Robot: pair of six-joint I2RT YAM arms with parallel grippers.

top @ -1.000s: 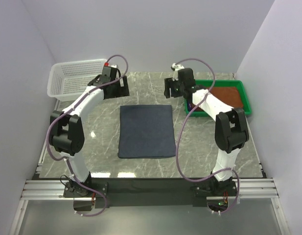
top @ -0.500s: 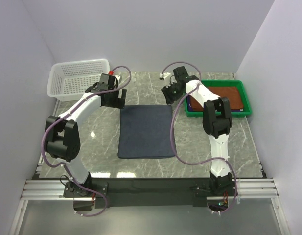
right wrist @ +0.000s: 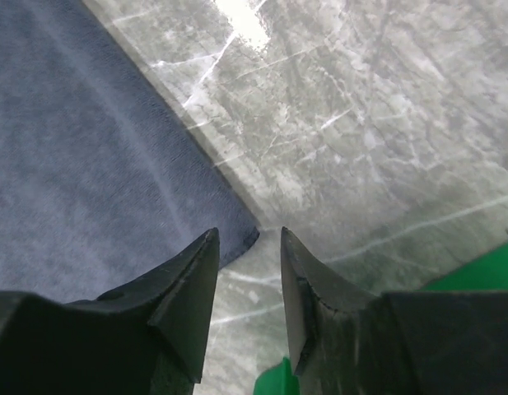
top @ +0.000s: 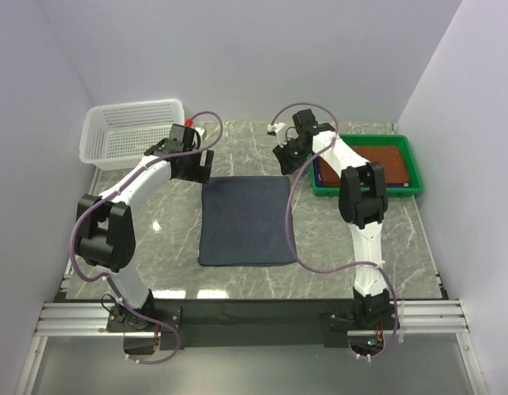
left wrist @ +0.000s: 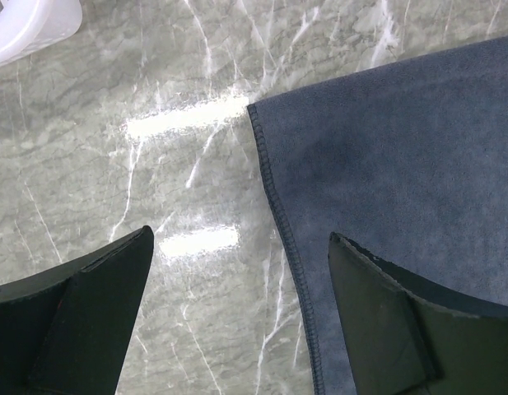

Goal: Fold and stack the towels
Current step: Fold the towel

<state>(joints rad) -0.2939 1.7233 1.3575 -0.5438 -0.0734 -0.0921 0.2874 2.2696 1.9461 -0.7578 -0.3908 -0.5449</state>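
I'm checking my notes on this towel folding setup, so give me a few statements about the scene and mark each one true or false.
1. The grey-blue towel lies spread flat on the table. True.
2. The left gripper is shut on the towel's corner. False: its jaws stand wide open over the far left corner, one finger above the marble and one above the cloth.
3. A rust-brown towel lies in the green tray. True.
4. The white basket stands right beside the green tray. False: it is at the far left of the table and the tray is at the far right.
5. The right gripper hangs at the grey-blue towel's far right corner. True.
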